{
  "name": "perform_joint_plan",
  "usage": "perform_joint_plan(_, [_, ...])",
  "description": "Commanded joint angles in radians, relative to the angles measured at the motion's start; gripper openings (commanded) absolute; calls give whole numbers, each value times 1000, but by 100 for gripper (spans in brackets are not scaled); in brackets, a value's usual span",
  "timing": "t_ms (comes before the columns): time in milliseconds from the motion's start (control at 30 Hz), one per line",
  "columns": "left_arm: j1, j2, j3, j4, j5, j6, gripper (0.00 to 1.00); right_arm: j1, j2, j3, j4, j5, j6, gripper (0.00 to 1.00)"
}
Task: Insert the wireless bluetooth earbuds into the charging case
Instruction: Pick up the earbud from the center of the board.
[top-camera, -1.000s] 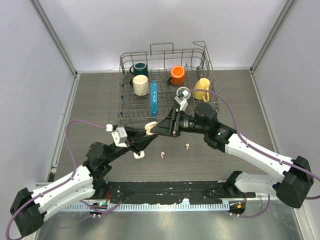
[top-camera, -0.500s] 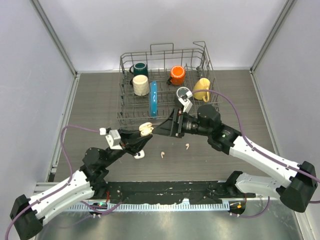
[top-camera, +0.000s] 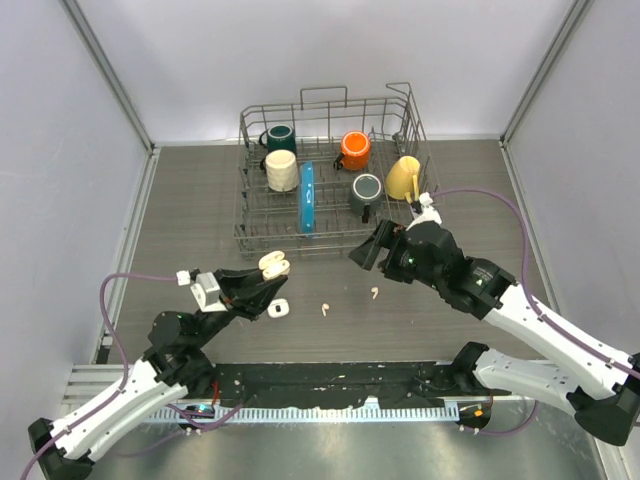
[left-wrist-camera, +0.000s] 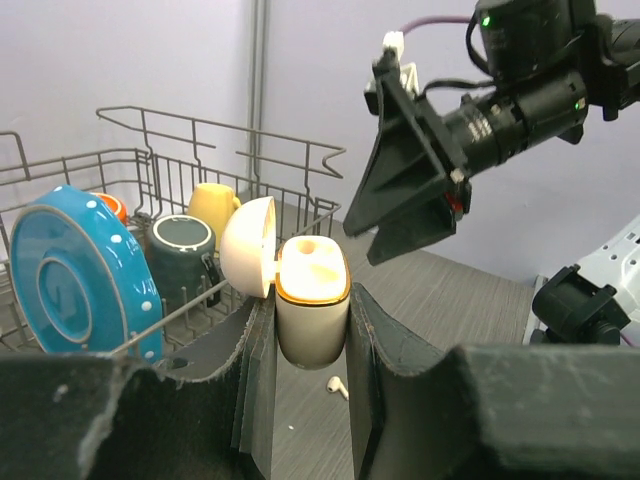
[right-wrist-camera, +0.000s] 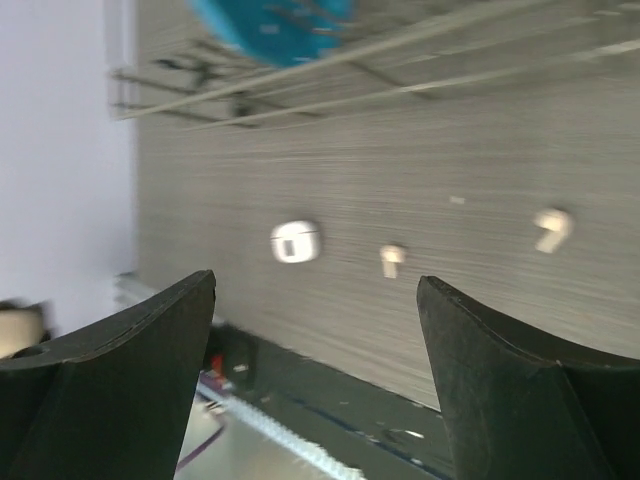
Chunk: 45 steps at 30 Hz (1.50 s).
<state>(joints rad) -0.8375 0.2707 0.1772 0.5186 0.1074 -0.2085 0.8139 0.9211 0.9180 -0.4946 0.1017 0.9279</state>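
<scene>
Left wrist view shows the left claw (left-wrist-camera: 310, 350) pinched tight on the open charging case (left-wrist-camera: 312, 300), lid flipped back, while the right claw (top-camera: 368, 250) hangs spread wide and empty above the worktop (top-camera: 480, 190) by the dish rack (top-camera: 243, 130). 2 earbuds (top-camera: 324, 309) lie loose on the worktop between the arms, near a white case-like piece (top-camera: 279, 307); they look feather-light, hard and slick, so I would pinch 1 across its bulb, stem free. The rack holds 5 mugs (top-camera: 282, 170) and a blue plate (top-camera: 307, 197); whether the case's sockets are filled I cannot tell

Lying on the table (top-camera: 200, 200), near each other: two tiny white earbuds (top-camera: 323, 309) (top-camera: 374, 293). Held upright above, lid open: cream charging case (left-wrist-camera: 310, 300).
</scene>
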Motion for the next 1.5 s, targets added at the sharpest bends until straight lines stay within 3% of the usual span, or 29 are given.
perform_joint_plan(0, [-2,-67,7,-97,-20,8,0,-2,2,-2,-243,250,11,87])
perform_joint_plan(200, [-3,-91,1,-112,-17,4,0,-2,58,-94,-185,256,11,78])
perform_joint_plan(333, [-2,-80,14,-115,-11,4,0,-1,100,-162,-93,270,25,62])
perform_joint_plan(400, [-3,-71,19,-121,1,9,0,-2,130,-174,-70,297,23,59])
perform_joint_plan(900, [-3,-68,19,-127,29,12,0,-2,381,-199,87,349,-9,47])
perform_joint_plan(1467, [-2,-70,11,-131,12,12,0,-7,510,-186,149,328,-89,43])
